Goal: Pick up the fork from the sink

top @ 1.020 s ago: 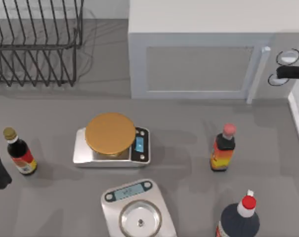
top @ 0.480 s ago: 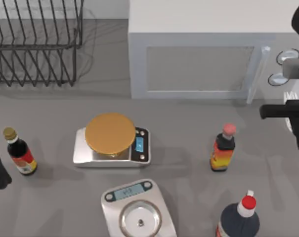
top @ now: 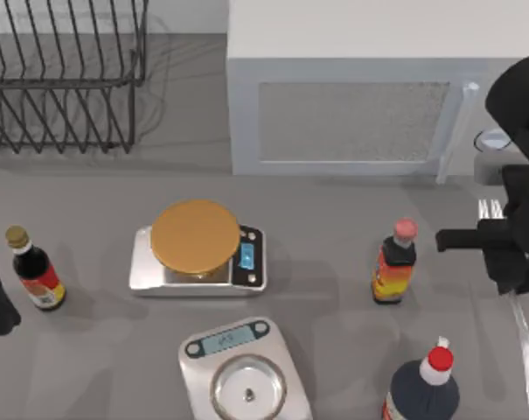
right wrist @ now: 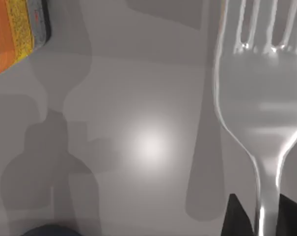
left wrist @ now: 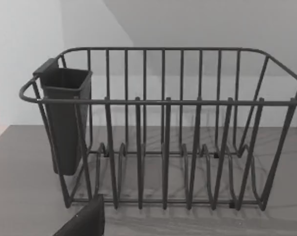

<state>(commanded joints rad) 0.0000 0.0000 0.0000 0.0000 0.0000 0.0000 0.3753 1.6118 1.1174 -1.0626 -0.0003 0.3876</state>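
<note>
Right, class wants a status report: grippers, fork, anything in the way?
Right gripper astride the fork handle, at table's right edge. Left arm parked far left. Pink-capped bottle stands clear to the left; nothing in the way.

Shiny silver fork (right wrist: 260,93), orange-labelled bottle (top: 394,260) with pink cap, black wire rack (left wrist: 163,128), copper-coloured scale plate (top: 195,234).

Right tool (right wrist: 260,216) at the table's right edge, fingers closed, left arm parked far left
</note>
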